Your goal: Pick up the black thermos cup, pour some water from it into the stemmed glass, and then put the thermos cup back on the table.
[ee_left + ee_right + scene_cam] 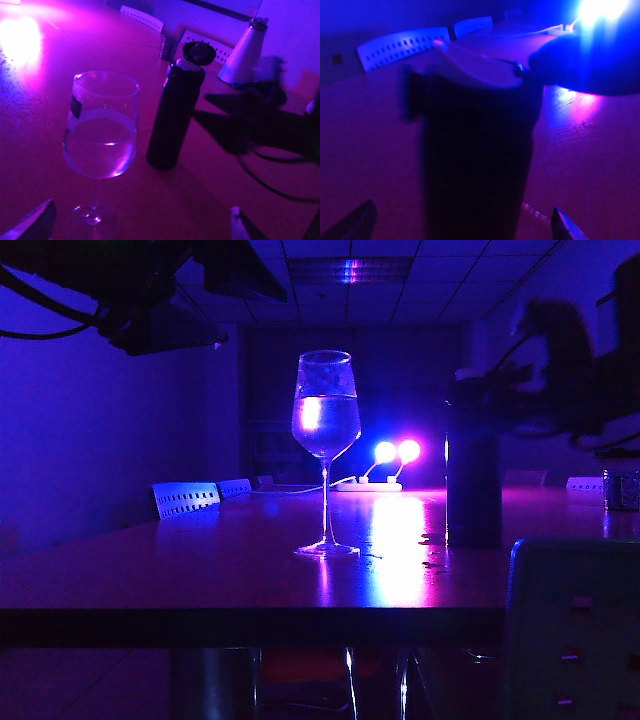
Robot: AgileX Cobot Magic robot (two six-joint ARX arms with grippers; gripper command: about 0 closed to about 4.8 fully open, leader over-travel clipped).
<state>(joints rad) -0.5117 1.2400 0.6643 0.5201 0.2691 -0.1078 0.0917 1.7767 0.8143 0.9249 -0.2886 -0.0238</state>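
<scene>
Thermos: tall black thermos cup (473, 485), lid flipped open, upright on glossy wooden table (200, 570), right of glass.
Glass: clear stemmed glass (325, 440), part-filled.
Left gripper (140, 227): spread, empty, up and left of glass.
Right gripper (462, 227): spread, just right of thermos, not clamped.

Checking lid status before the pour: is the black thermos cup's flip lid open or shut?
Open. In the left wrist view the black thermos cup stands upright, its flip lid swung back off the pale mouth.

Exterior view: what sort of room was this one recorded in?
Probably a darkened meeting room, lit blue and magenta by two small lamps. Signs: one long glossy table, perforated chair backs along its far side, a tiled office ceiling. Both grippers, left and right, are open above the table.
</scene>
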